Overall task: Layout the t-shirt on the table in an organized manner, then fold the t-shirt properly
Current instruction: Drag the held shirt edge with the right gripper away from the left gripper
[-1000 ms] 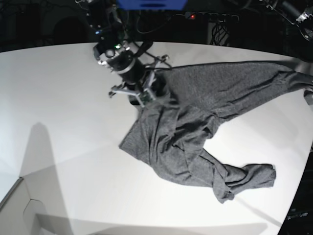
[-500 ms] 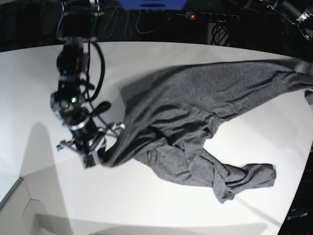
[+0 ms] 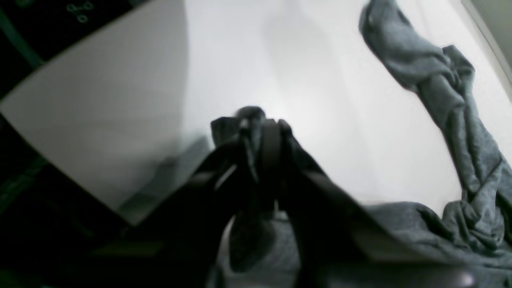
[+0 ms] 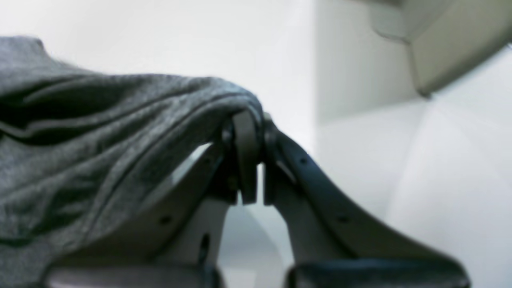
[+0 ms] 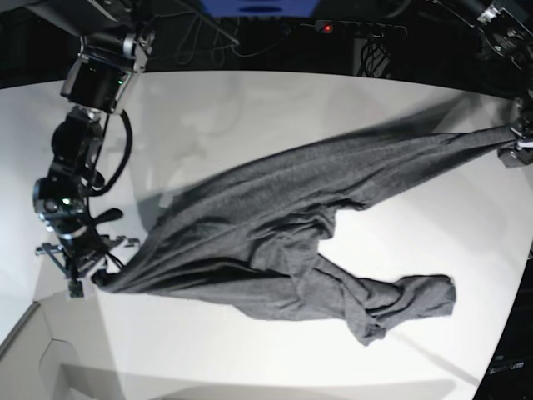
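- At nine o'clock in the base view, the right hand (image 5: pixel 93 277) is clamped tight on one edge of the t-shirt (image 5: pixel 275 237); the wrist view shows cloth bunched over its closed tips.
- Through the middle, the t-shirt hangs stretched across the table (image 5: pixel 250 108), partly lifted, with one sleeve crumpled towards five o'clock.
- Out at three o'clock, the left hand (image 5: pixel 518 150) pinches the far end, with fabric wedged between its closed fingers (image 3: pixel 272 148).
- Risk here: pull harder and a thin pinch could slip free, dropping that side in a heap.
- That trailing sleeve may drag underneath and fold into the body as it's laid down.
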